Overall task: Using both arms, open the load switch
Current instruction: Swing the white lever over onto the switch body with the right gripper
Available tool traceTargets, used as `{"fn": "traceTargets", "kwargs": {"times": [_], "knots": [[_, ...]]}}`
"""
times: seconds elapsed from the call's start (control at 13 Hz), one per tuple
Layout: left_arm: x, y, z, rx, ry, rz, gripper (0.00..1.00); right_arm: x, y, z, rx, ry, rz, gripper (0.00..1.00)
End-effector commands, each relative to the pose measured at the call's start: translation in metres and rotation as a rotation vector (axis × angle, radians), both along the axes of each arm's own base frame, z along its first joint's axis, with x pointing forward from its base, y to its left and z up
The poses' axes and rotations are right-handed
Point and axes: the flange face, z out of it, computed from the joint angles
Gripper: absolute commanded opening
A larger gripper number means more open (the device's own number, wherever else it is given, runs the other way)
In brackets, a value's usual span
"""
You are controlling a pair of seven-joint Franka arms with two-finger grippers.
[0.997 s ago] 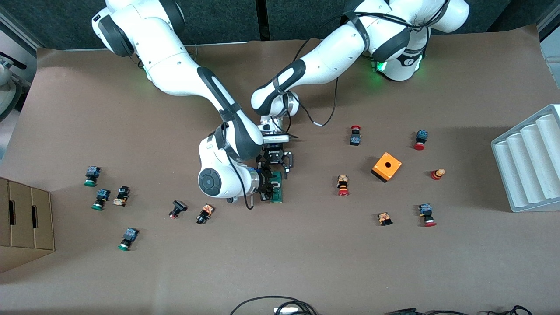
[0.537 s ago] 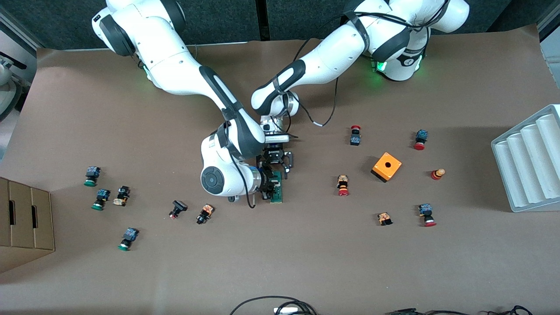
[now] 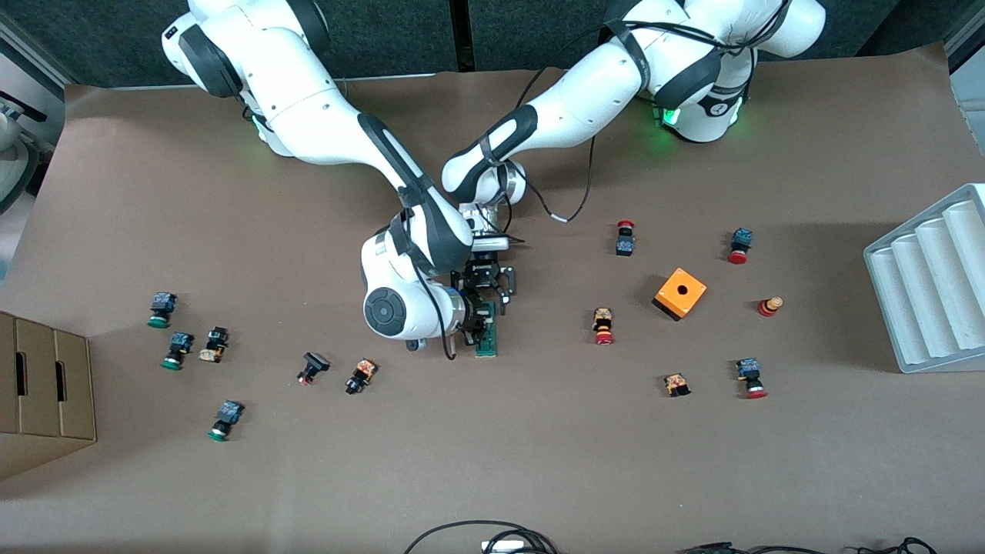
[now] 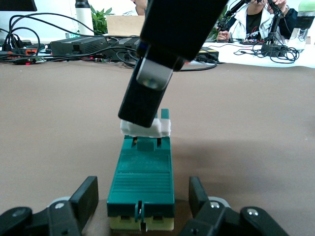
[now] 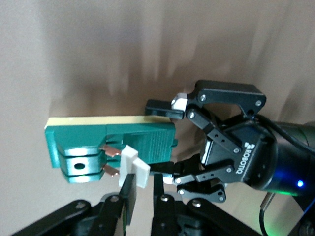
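Note:
The dark-green load switch (image 3: 487,336) lies flat on the brown table between the two arms. My left gripper (image 3: 485,296) stands over the end of the switch farther from the front camera, open around the green body (image 4: 142,179), with one finger (image 4: 84,199) on each side. My right gripper (image 3: 471,327) comes in from the side and is shut on the white block (image 5: 135,166). Its black finger (image 4: 147,93) covers part of that block (image 4: 146,128). In the right wrist view the block stands out from the green body (image 5: 113,142) and copper blades show beside it.
An orange cube (image 3: 680,293) and several red-capped push-buttons (image 3: 603,326) lie toward the left arm's end, by a white ridged tray (image 3: 931,285). Green-capped buttons (image 3: 161,309), dark ones (image 3: 360,375) and a cardboard box (image 3: 42,392) lie toward the right arm's end.
The right arm's wrist has shifted a little toward the load switch. Both grippers stay at the switch, which has not moved on the table.

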Motion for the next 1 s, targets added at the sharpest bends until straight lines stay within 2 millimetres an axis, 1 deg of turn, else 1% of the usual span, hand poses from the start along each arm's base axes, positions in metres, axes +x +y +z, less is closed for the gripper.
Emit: {"fn": "traceTargets", "kwargs": {"times": [0.0,0.38,0.54,0.84,0.92], "knots": [[-0.003,0.0,-0.001,-0.006,-0.031,-0.009,0.82,-0.008,0.003,-0.009,-0.032,-0.01,0.009,0.22],[-0.004,0.0,-0.001,-0.007,-0.03,-0.01,0.82,-0.008,0.002,-0.014,-0.035,-0.015,0.007,0.22],[-0.004,0.0,-0.001,-0.007,-0.03,-0.01,0.82,-0.008,0.002,-0.019,-0.04,-0.017,0.005,0.22],[-0.004,0.0,-0.001,-0.005,-0.03,-0.01,0.82,-0.008,0.002,-0.021,-0.045,-0.025,0.009,0.22],[-0.004,0.0,-0.001,-0.005,-0.03,-0.01,0.82,-0.007,0.003,-0.018,-0.043,-0.028,0.007,0.22]]}}
